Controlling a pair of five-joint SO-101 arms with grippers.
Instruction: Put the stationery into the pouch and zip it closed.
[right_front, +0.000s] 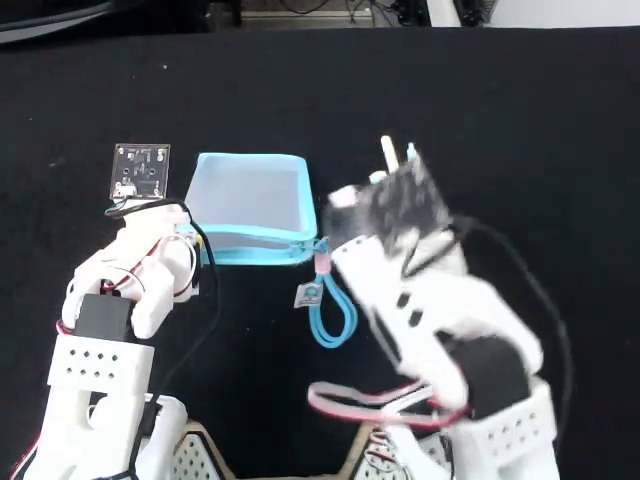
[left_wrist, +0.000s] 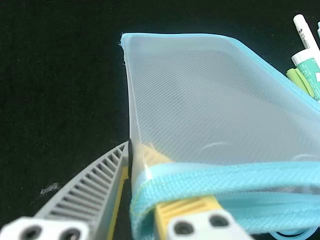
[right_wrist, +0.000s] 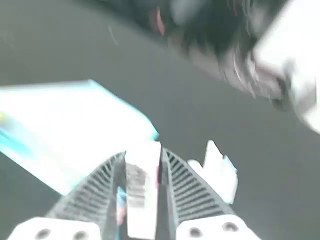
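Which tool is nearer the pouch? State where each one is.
Left. The left tool grips the pouch at one corner; the right tool holds a white item beside the pouch's opposite end.

White left arm (right_front: 120, 300) and right arm (right_front: 440, 310), black servos (right_front: 100, 318), black and red cables (right_front: 215, 300), grey ribbed tool fingers (left_wrist: 95, 185).

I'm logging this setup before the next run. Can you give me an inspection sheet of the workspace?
Surface: black table.
Job's things: blue mesh pouch; loose stationery beside it.
Clutter: none near the pouch.
End effectors: left end effector shut on the pouch's corner; right end effector shut on a white item.
Cables: black cable by the left arm; red cable by the right arm's base.
Surroundings: floor strip past the table's far edge.
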